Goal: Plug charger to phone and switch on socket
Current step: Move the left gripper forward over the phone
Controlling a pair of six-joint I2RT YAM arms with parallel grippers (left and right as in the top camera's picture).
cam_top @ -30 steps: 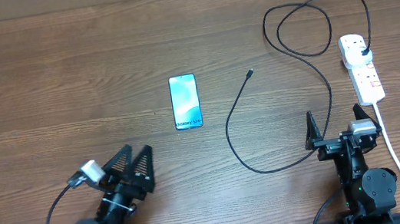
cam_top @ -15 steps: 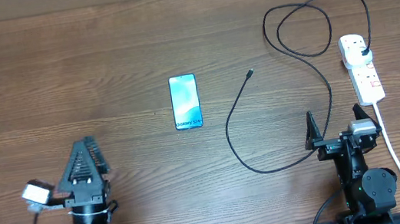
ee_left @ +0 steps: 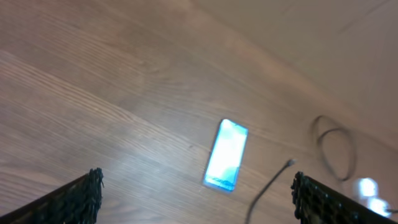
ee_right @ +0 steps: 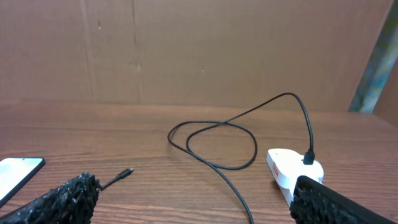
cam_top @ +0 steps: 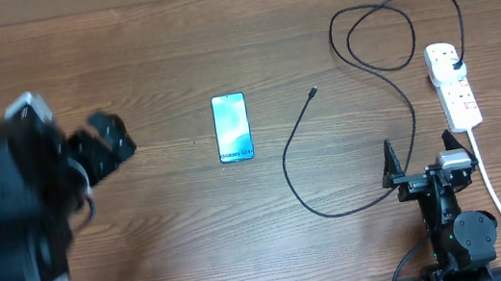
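Phone [cam_top: 232, 127] lies face up near the middle of the wooden tabletop [cam_top: 171, 54], its blue screen lit and nothing plugged into it. The charger [cam_top: 285, 155] lies to its right. The small connector tip [cam_top: 314, 91] rests near the phone but clear of it, and the black cable sweeps round and loops back towards the socket [cam_top: 452, 85] at the right edge. The black plug [cam_top: 455, 64] sits in the socket's far end. Whether the red switches are on or off cannot be made out.

The left pincer [ee_left: 197, 179] is spread wide and holds nothing. Its arm is a dark blur in the overhead view, and its own camera shows the phone softly, with the socket only a pale smear. The right pincer [ee_right: 193, 186] is also spread and empty, low at the near edge. Its view cuts the phone off at the left, and one finger [ee_right: 336, 199] hides part of the socket. The socket's white cord [cam_top: 495, 196] runs out of frame.
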